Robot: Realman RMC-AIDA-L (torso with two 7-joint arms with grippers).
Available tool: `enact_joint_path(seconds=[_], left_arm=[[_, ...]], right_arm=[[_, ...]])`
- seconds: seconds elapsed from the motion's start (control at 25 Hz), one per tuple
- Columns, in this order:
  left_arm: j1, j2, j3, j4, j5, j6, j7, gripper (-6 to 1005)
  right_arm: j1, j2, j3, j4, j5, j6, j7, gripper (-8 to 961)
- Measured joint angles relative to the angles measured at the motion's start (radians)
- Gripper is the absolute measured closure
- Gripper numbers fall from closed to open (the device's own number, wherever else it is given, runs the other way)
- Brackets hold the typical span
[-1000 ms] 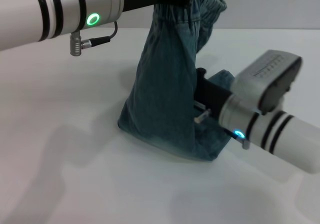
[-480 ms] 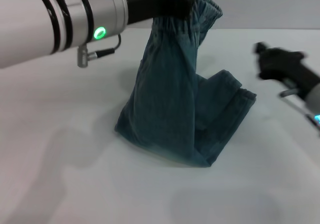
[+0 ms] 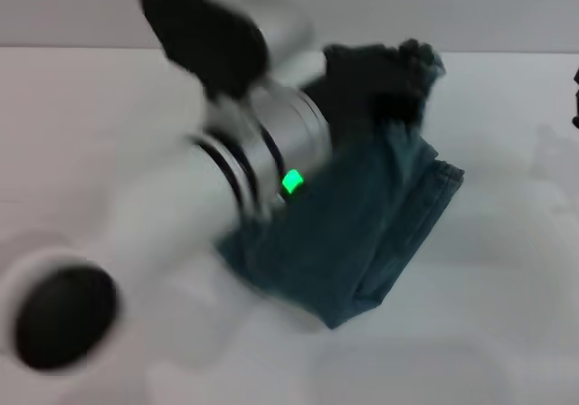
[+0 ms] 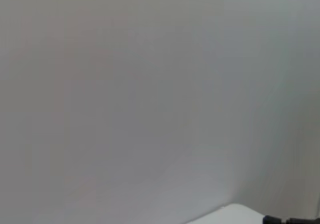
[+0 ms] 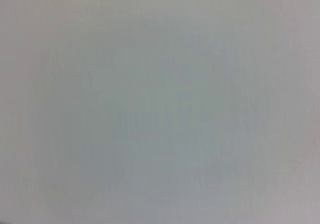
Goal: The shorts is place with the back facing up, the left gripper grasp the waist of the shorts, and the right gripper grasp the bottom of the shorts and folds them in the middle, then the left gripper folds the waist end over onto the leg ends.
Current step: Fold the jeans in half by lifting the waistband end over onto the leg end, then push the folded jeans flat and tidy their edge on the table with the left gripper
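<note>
On the white counter (image 3: 109, 107) in the head view: the left arm (image 3: 181, 215), blurred, stretching from the near left corner up toward the middle, green light on its silver wrist. Next in size, the shorts (image 3: 362, 233), a folded blue denim heap at the counter's middle, lower layers lying flat with stitched leg ends (image 3: 443, 183) toward the right. Above that, the waist of the shorts (image 3: 416, 61) lifted off the counter, bunched and dark, at the tip of the left pincer (image 3: 371, 84); seems clamped on the waistband, though blur hides the fingers, so cannot tell for sure. At the far right edge, only a small dark sliver of the right pincer (image 3: 575, 93), well apart from the denim; cannot tell whether spread or closed. Both wrist views: nothing but pale blank surface, apart from a tiny dark piece at one corner of the left one
</note>
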State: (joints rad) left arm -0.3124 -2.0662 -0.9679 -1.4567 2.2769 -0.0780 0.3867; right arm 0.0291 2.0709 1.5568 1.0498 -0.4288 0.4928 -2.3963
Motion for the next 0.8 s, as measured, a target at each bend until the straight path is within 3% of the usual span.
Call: enact_joint_path(seconds=[0.08,0.12,0.16,0.24,0.32,0.52,0.8], left_arm=[[0.000,0.000,0.000,0.000,0.000,0.000,0.000,935],[-0.064,-0.004,0.114,0.142,-0.006,0.203,-0.028,935],[-0.121,-0.005,0.182,0.230,-0.009,0.325,-0.073,918],[-0.179,-0.005,0.254,0.328,-0.010,0.450,-0.148,883],[-0.195,-0.005,0.285,0.369,-0.007,0.527,-0.189,849],[-0.177,-0.001,0.318,0.401,-0.002,0.659,-0.206,762],[-0.057,0.002,0.322,0.466,0.108,0.880,-0.211,438]], right_arm=[[-0.003,0.000,-0.002,0.002,0.000,0.000,0.001,953],[-0.003,-0.001,-0.004,0.002,0.000,0.000,0.001,953],[-0.003,-0.001,-0.007,-0.001,-0.001,0.000,0.001,953],[-0.003,-0.001,-0.012,-0.007,-0.001,0.000,0.001,953],[-0.002,-0.001,-0.019,-0.014,-0.001,0.000,0.004,953],[-0.010,-0.001,-0.022,-0.026,-0.030,0.019,0.029,953],[-0.019,0.002,0.044,-0.161,-0.049,0.278,0.011,953]])
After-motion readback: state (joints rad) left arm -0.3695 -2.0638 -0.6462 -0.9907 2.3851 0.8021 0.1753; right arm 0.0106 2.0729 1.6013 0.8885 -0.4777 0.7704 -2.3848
